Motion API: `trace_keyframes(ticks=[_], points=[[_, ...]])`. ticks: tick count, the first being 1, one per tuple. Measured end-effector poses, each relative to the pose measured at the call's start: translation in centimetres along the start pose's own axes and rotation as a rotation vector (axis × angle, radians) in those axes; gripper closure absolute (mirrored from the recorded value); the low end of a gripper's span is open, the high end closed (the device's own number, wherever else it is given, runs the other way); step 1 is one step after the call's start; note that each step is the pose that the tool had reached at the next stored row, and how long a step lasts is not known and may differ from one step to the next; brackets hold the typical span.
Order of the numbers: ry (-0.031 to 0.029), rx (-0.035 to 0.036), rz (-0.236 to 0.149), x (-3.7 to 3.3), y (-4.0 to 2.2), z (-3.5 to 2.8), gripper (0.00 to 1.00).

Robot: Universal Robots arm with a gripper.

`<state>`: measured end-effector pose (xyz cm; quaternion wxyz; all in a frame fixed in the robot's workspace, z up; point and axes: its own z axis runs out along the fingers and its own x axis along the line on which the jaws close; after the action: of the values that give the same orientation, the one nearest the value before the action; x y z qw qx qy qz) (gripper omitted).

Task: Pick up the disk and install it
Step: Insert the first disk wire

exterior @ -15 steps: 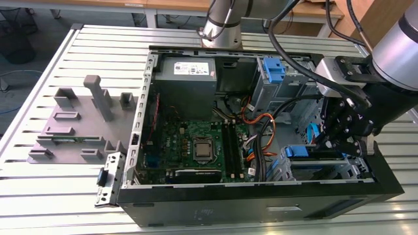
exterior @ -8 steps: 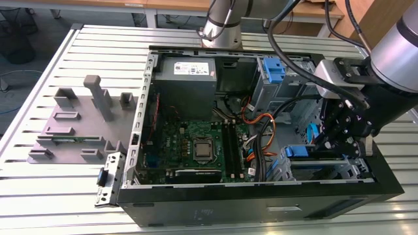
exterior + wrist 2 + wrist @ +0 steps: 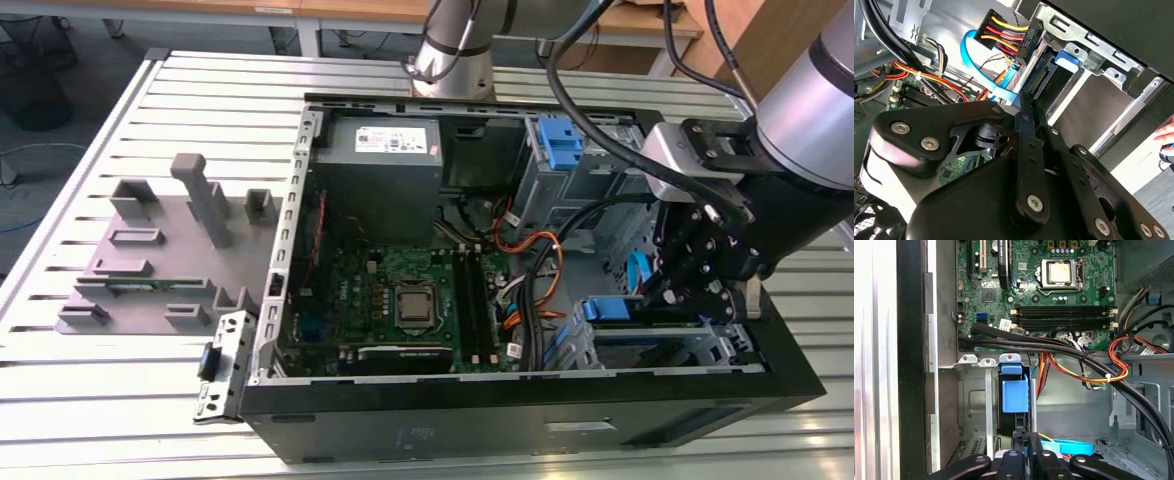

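**Gripper at the drive bay, disk seated in its cage**

From my remote station I see the gripper (image 3: pixel 694 290) lowered inside the open computer case (image 3: pixel 534 400), at the drive cage (image 3: pixel 667 345) on the exterior view's right. The disk (image 3: pixel 1015 395), recognisable by its blue carrier, stands edge-on in a cage slot beside the motherboard (image 3: pixel 1039 285). In the second wrist view the fingers (image 3: pixel 1026 117) lie pressed together, their tips just beside the disk's connector end (image 3: pixel 1041 77)

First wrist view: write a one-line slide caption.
Gripper poised at the blue-framed disk seated in the drive cage, below the motherboard.
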<state>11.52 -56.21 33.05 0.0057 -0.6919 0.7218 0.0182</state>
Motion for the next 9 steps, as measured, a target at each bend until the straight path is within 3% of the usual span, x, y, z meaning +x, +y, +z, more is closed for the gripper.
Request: trace_keyframes(ticks=[4, 5, 9], points=[[-0.0004, 0.0, 0.0, 0.0, 0.0, 0.03, 0.83], [-0.0004, 0.0, 0.0, 0.0, 0.0, 0.03, 0.76], [0.0, 0.0, 0.0, 0.0, 0.0, 0.01, 0.76]])
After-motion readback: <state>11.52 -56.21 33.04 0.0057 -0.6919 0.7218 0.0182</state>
